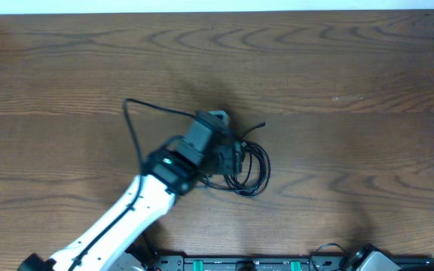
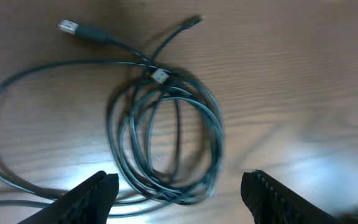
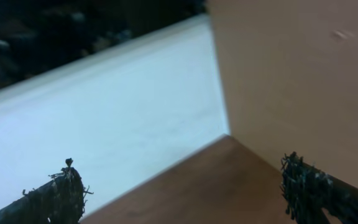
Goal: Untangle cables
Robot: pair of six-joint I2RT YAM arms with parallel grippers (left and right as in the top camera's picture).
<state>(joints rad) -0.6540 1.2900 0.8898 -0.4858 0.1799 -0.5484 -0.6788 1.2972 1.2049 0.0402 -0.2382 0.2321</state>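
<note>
The cables (image 1: 249, 170) lie near the middle of the counter (image 1: 360, 143), most of their length wound into a loose, flat coil of several overlapping turns. One long strand leaves the coil and curves smoothly in a wide loop. In the left wrist view a grey lead with a pale flat plug (image 2: 69, 26) runs away from the coil. A thinner lead ending in a small dark plug (image 2: 195, 20) crosses it, and a small whitish connector (image 2: 159, 76) sits at the coil's far rim where the strands cross. The left tool (image 2: 179, 182) hangs over the near side of the coil with its fingers (image 2: 95, 194) set wide apart. One finger is on each side of the loops, and nothing is pinched between them. The white left arm (image 1: 108, 226) reaches in from the near left corner. The right tool (image 3: 182, 186) is also spread wide and holds nothing. It sits at the near right edge, facing a white wall (image 3: 117, 118) and a tan panel (image 3: 291, 81). Bare wood stretches around the coil to the far edge and the right edge.
</note>
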